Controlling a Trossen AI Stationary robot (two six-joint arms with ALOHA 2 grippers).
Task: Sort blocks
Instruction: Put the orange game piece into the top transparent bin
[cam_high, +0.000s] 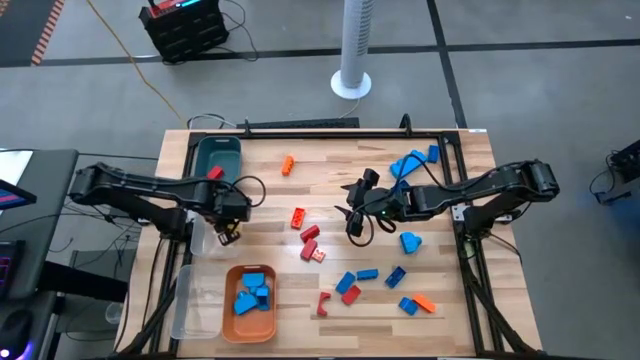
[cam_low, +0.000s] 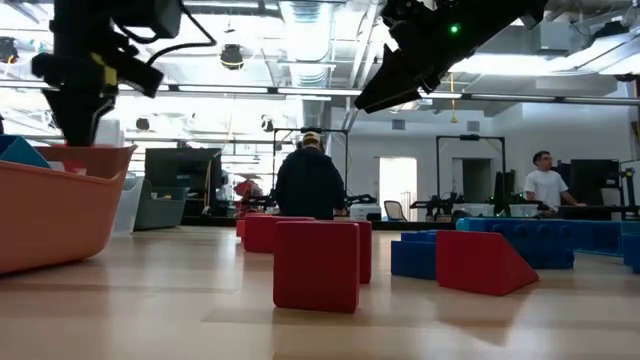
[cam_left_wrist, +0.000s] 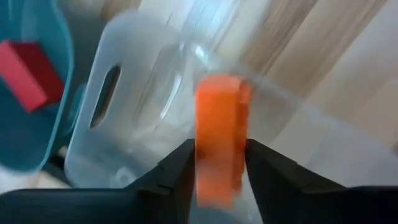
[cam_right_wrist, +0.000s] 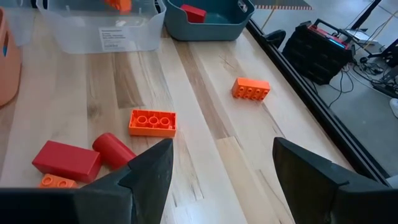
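The left gripper (cam_left_wrist: 217, 163) hangs over the clear bin (cam_left_wrist: 134, 118), its fingers holding an orange block (cam_left_wrist: 219, 140). To finish well, it should open fully above the bin's middle. The right gripper (cam_right_wrist: 214, 165), spread wide and empty, waits toward three o'clock above the scattered blocks (cam_high: 372, 282).

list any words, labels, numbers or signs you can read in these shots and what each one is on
None can be read.
White label on the clear bin: printed lines, too small and blurred to read.
Blocks, teal bin, orange tray: no text visible.
Room behind the table in the low view: no legible signs.
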